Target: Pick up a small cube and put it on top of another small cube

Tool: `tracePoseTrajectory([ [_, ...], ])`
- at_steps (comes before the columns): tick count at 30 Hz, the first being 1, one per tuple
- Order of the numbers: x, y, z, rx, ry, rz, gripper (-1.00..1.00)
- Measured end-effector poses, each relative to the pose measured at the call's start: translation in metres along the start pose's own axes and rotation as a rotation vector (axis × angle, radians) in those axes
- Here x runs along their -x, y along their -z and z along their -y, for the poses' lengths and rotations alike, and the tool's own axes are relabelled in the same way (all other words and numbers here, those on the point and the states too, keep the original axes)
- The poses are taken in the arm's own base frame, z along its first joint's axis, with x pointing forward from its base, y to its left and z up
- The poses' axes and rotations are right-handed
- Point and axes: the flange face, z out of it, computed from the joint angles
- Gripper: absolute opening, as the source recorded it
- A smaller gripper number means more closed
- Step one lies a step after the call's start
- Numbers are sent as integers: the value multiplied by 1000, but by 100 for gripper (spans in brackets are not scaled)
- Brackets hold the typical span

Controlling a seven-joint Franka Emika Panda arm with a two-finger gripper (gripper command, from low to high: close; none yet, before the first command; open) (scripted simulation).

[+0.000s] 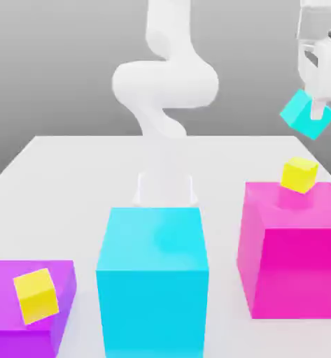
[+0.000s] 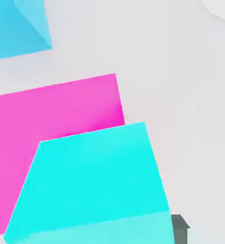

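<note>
Exterior view: the tool [image 1: 318, 110] pinches the small cyan cube [image 1: 306, 115], tilted, above the yellow cube [image 1: 299, 175] on the magenta block [image 1: 294, 259].

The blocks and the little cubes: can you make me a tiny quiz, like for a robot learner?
1. True or false: the gripper is holding the small cyan cube up in the air.
2. Fill in the gap: the purple block has a small ____ cube on top.
3. Which big block has nothing on top?
A) the magenta block
B) the purple block
C) the large cyan block

Key: 1 true; 2 yellow; 3 C
</note>
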Motion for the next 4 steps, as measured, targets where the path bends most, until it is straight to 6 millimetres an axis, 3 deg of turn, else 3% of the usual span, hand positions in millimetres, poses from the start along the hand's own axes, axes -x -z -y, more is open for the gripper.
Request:
tracePoseTrajectory([
  [1,-1,-14,-1,-2,-2,-1,-100],
  [2,-2,-26,-1,-3,-3,-1,100],
  [4,-2,-26,-1,-4,-3,-1,100],
])
